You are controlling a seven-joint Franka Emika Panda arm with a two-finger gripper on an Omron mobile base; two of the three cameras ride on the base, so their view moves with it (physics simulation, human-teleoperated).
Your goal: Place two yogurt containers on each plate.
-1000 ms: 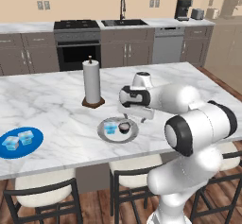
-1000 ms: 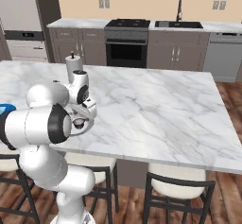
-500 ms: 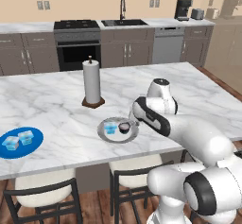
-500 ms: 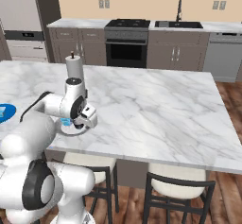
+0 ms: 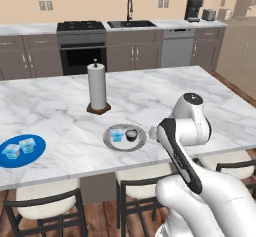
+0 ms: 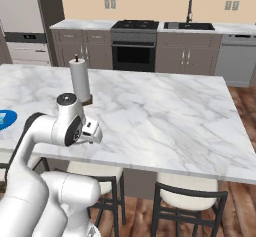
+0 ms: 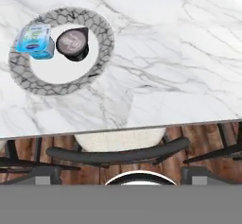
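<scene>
The grey plate (image 5: 125, 138) carries a blue cup (image 5: 117, 135) beside a dark cup (image 5: 131, 134); the blue plate (image 5: 21, 151) carries two more cups (image 5: 19, 148). Both sit on the marble table (image 5: 150, 91), a towel roll (image 5: 97, 87) behind. The arm has pulled back since earlier, pincer spread, nothing held. The hand view adds a stool (image 7: 118, 153).
</scene>
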